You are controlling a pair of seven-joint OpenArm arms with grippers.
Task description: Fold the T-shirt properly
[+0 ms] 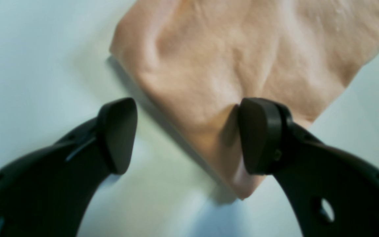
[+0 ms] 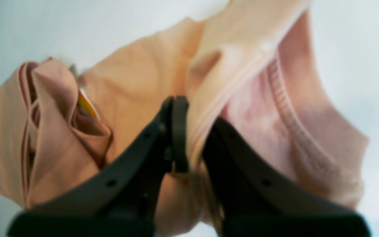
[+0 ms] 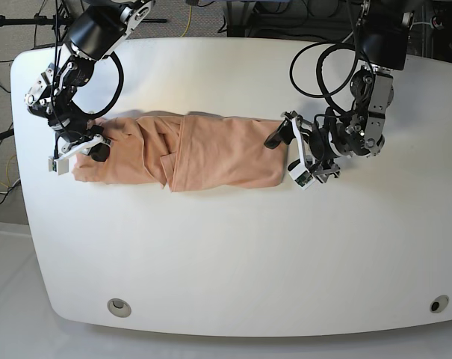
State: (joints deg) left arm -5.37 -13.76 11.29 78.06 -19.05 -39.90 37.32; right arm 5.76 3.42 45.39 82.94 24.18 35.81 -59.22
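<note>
Currently the T-shirt (image 3: 188,152) lies as a long, narrow folded band across the upper middle of the white worktop (image 3: 233,254), running left-right in the base view, with overlapping folds and creases near its middle. Right end effector (image 2: 189,138) (on the left side of the base view) is clenched on the T-shirt: the right wrist view shows cloth pinched between the two black fingers (image 2: 179,131), with a ribbed hem or collar band just beside them and a sliver of the yellow-orange print (image 2: 87,104) peeking out of a bunched fold. In the base view that end effector (image 3: 87,146) sits at the band's far end, where the fabric is gathered up. Left end effector (image 1: 186,135) (on the right side of the base view) is released, jaws spread wide: one finger (image 1: 258,135) hangs above a corner of the T-shirt (image 1: 229,65), the other hangs over bare worktop (image 1: 38,59) just beside the cloth edge. In the base view it (image 3: 289,153) straddles the band's opposite end, and the corner lies flat. Black cables (image 3: 323,67) loop from the left arm above the worktop. Two small round fittings (image 3: 119,305) sit near the worktop's front edge.
</note>
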